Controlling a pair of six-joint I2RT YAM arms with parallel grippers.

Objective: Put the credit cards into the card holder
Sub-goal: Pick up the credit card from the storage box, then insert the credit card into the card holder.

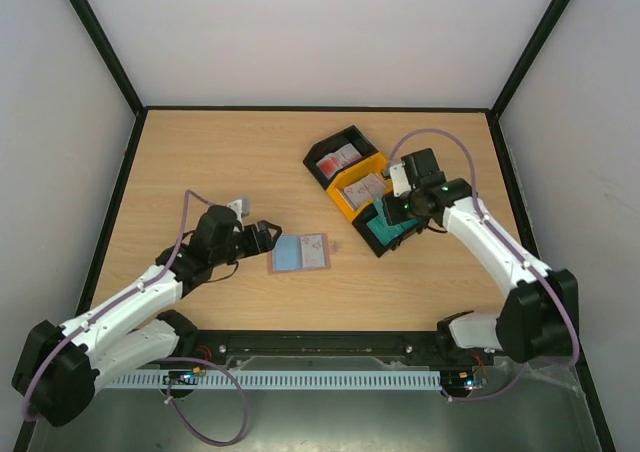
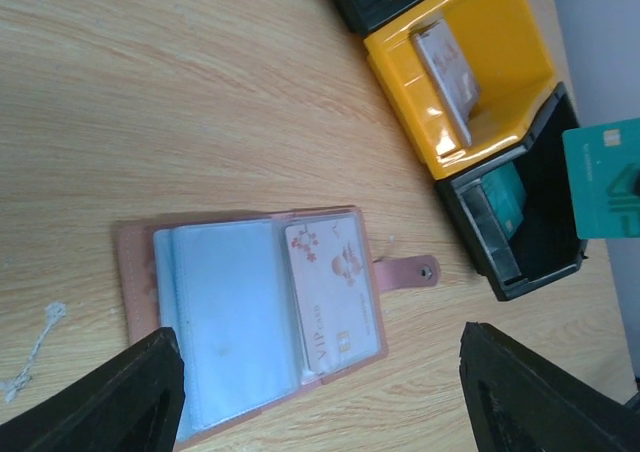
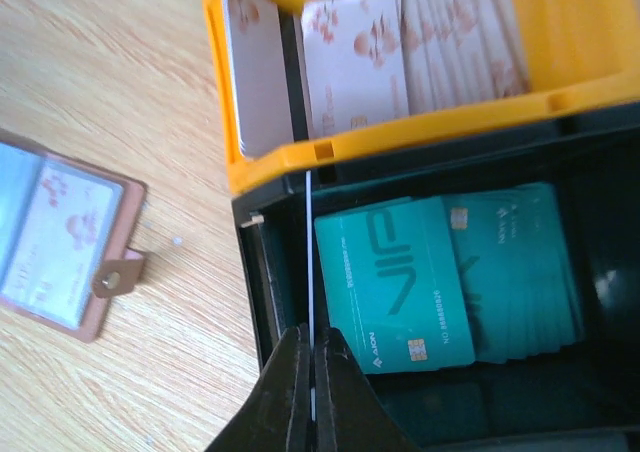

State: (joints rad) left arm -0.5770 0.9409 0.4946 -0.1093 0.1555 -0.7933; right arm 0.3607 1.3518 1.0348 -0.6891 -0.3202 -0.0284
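Right gripper (image 3: 312, 350) was pinched tight on a teal card (image 3: 311, 252), edge-on to its wrist cam, hanging over the black tray (image 3: 262, 302) where the other teal cards (image 3: 500, 272) lay in a loose stack. The yellow tray (image 3: 560, 102) touching it held white cards (image 3: 355, 62) with red marks. Left gripper (image 1: 266, 236) was spread wide open with nothing in it, hovering right by the holder (image 2: 250, 312). That lay open flat on the table (image 1: 200, 162), one white card (image 2: 330, 297) in the pocket nearer the trays.

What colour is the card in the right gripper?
Teal card; left wrist view shows it best.
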